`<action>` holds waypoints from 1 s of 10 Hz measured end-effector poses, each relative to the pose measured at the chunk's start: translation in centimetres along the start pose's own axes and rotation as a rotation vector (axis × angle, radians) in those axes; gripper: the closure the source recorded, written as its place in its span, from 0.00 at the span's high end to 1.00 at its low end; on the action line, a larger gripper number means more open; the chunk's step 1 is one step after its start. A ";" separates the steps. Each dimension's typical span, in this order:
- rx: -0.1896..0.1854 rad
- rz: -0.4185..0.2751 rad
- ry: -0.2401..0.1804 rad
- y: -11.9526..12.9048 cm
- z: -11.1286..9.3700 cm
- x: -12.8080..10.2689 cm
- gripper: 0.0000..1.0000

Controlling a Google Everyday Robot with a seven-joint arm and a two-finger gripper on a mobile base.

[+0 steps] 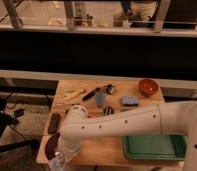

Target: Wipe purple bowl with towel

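The purple bowl [51, 145] sits at the table's front left corner, mostly hidden behind my arm. My white arm reaches from the right across the table's front. My gripper [59, 161] hangs at the bottom edge of the view, right by the bowl. A pale patch at the gripper may be the towel, but I cannot tell. A blue-grey folded piece [99, 99] lies mid-table.
On the wooden table [92, 147] are a green tray [153, 146] at the front right, a red-brown bowl [148, 86] at the back right, a blue sponge [129, 101], a black flat object [54, 122] on the left, and wooden utensils [73, 93] at the back.
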 end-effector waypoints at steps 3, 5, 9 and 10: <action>0.000 0.000 0.000 0.0 0.0 0.0 0.11; -0.002 0.000 0.005 -0.2 -0.1 0.2 0.11; -0.012 -0.030 0.053 -2.2 -0.9 0.4 0.11; -0.013 -0.040 0.068 -3.0 -1.2 0.5 0.11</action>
